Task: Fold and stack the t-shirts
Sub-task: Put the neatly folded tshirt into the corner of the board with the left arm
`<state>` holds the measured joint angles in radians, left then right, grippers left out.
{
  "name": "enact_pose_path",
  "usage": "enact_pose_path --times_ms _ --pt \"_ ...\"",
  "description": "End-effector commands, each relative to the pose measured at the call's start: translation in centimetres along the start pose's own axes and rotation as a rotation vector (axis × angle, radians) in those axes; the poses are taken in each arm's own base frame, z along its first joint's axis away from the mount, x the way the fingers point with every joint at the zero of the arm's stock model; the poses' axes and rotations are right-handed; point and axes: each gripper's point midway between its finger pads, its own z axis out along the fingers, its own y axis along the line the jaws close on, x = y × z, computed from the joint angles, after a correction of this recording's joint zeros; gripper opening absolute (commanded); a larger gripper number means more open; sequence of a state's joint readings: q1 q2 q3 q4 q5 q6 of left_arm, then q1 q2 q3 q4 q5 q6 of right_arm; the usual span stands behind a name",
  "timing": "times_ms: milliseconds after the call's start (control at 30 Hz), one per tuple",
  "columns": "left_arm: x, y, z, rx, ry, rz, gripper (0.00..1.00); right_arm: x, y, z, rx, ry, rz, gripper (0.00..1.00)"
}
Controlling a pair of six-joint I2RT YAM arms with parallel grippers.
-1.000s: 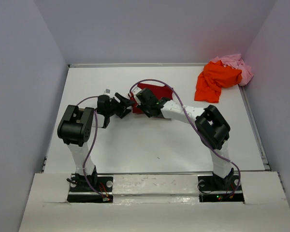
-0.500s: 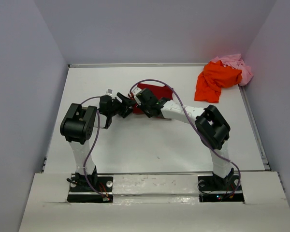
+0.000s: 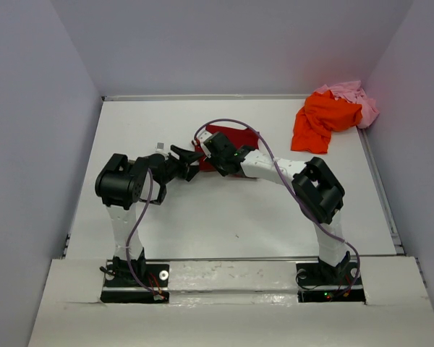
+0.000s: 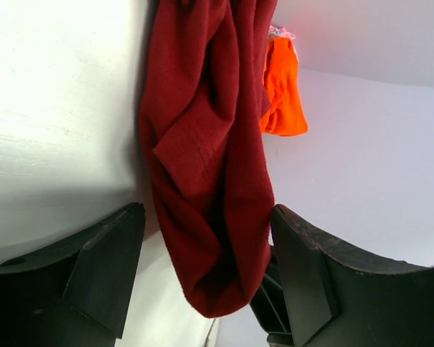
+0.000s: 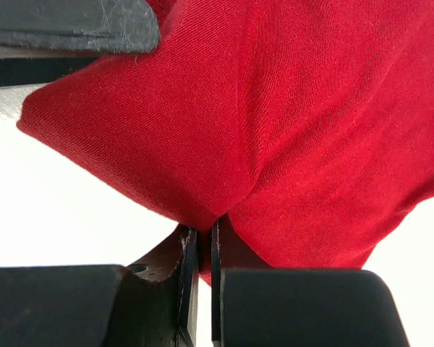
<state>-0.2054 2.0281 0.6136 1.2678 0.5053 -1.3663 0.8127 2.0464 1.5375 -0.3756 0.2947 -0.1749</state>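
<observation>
The dark red t-shirt (image 3: 235,136) lies bunched at mid-table. My right gripper (image 3: 207,154) is shut on a fold at its left edge, and the cloth (image 5: 289,130) is pinched between the fingers of that gripper (image 5: 202,242). My left gripper (image 3: 190,160) is open just left of it. In the left wrist view the gripper (image 4: 206,278) straddles a hanging fold of the dark red shirt (image 4: 210,144) without closing on it. The orange t-shirt (image 3: 322,119) lies crumpled at the back right, partly over the pink t-shirt (image 3: 354,95).
Grey walls enclose the white table (image 3: 224,217) on the left, back and right. The orange shirt (image 4: 282,94) shows far behind the red one. One left finger (image 5: 65,22) crosses the top of the right wrist view.
The left arm's elbow has swung right and its gripper has edged right, closer to the shirt's held edge. The right arm and all shirts have stayed put.
</observation>
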Motion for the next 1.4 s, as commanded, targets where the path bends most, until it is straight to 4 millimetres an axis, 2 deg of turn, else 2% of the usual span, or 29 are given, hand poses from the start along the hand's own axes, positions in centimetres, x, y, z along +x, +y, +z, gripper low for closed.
enact_pose_path --times_ms 0,233,400,533,633,667,733,767,967,1067,1267,1300,1367 --pt "-0.3 -2.7 -0.4 0.128 -0.014 0.026 0.79 -1.8 -0.7 -1.5 0.0 -0.051 0.028 0.0" --pt "-0.8 -3.2 -1.5 0.198 -0.053 -0.021 0.79 -1.9 -0.4 -1.5 -0.016 -0.053 0.032 0.0" --pt "-1.1 -2.9 -1.0 0.218 -0.05 -0.044 0.8 -1.6 -0.2 -1.4 -0.021 -0.046 0.038 0.0" --pt "-1.2 -3.4 0.0 0.22 -0.035 -0.023 0.8 -1.4 0.0 -1.2 -0.03 -0.043 0.041 0.0" --pt "-1.0 -3.1 0.9 0.161 -0.017 0.001 0.8 -1.4 0.0 -1.2 -0.027 -0.041 0.042 0.0" --pt "-0.7 -2.4 1.7 0.111 -0.002 0.025 0.8 -1.4 0.0 -1.2 -0.025 -0.042 0.042 0.0" --pt "-0.4 -3.6 2.4 0.114 0.003 0.07 0.8 -1.5 0.0 -1.2 -0.025 -0.044 0.041 0.0" --pt "-0.4 -3.0 2.6 0.08 0.006 0.082 0.8 -1.5 -0.1 -1.2 -0.023 -0.044 0.041 0.0" --pt "0.4 -2.8 4.1 0.059 0.049 0.098 0.8 -1.5 -0.1 -1.3 -0.025 -0.045 0.043 0.0" --pt "0.6 -1.8 4.8 0.023 0.06 0.108 0.8 -1.5 -0.1 -1.5 -0.026 -0.045 0.045 0.0" --pt "0.7 -1.4 5.4 0.0 0.071 0.142 0.8 -1.3 -0.2 -1.6 -0.019 -0.043 0.044 0.0" --pt "0.6 -1.3 5.5 -0.006 0.071 0.153 0.79 -1.2 -0.3 -1.6 -0.018 -0.041 0.043 0.0" --pt "0.6 -1.1 5.6 -0.03 0.076 0.171 0.59 -1.2 -0.3 -1.5 -0.016 -0.041 0.041 0.0"
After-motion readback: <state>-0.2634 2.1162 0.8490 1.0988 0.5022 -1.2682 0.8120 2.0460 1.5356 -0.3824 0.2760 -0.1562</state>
